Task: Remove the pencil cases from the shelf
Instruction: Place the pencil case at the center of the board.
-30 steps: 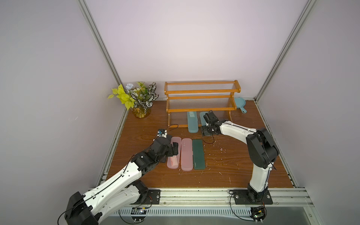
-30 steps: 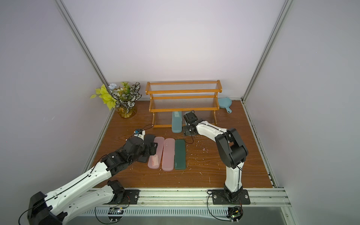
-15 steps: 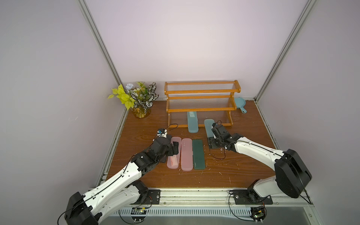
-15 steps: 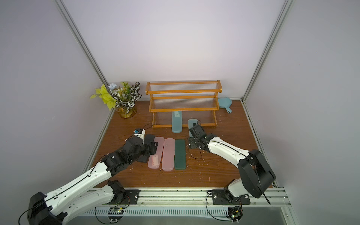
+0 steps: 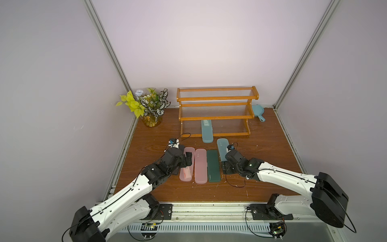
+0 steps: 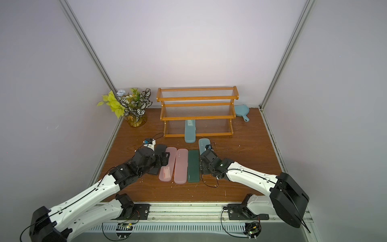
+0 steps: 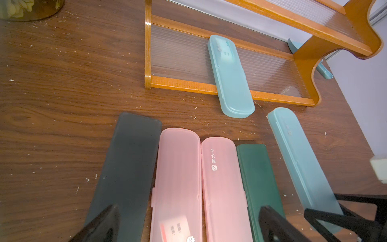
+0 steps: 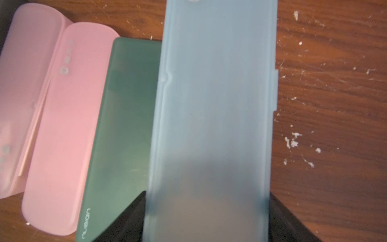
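The right pincer (image 8: pixel 207 213) has drawn its clamped teal case (image 8: pixel 215 94) back beside the dark green case (image 5: pixel 213 165), arm stretched low. The left pincer (image 7: pixel 186 228) gapes empty.

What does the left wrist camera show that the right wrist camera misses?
Only left wrist: the shelf, the teal case on its bottom tier jutting over the front rail, and the glass vase. Only right wrist: the "nusign" lettering on the dark green case. Both: that case, the two pink cases, and the other teal case gripped by the right gripper.
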Robot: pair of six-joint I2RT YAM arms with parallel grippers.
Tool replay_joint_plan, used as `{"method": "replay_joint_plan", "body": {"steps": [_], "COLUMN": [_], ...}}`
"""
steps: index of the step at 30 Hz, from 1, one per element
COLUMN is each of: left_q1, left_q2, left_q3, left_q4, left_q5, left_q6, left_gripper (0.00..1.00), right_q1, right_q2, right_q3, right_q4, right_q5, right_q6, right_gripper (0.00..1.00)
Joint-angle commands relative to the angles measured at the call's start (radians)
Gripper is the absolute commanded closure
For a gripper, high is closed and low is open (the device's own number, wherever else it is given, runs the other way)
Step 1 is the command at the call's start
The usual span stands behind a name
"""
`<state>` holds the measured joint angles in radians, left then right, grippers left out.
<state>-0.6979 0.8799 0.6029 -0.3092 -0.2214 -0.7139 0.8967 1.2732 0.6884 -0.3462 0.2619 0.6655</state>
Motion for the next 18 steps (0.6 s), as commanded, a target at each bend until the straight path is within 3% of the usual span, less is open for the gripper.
{"method": "replay_joint_plan", "body": {"steps": [1,18], "left_q1": [0.014,0.014], "left_q2": [-0.011,-0.031], "left_q3": [-0.006,-0.012], "left_q4": [0.006,-0.024], "left_q5": [-0.011,-0.004], "left_q6": [-0.012,-0.029], "left_gripper": [0.03,0.03], "right_q1": [0.025,0.119], "right_q2": [-0.035,-0.032], "right_q3": [-0.011,-0.102], "right_q4": [0.012,0.038], "right_q5": [0.044,0.051], "right_q6": [0.073,0.183], "right_gripper": [0.25,0.25]}}
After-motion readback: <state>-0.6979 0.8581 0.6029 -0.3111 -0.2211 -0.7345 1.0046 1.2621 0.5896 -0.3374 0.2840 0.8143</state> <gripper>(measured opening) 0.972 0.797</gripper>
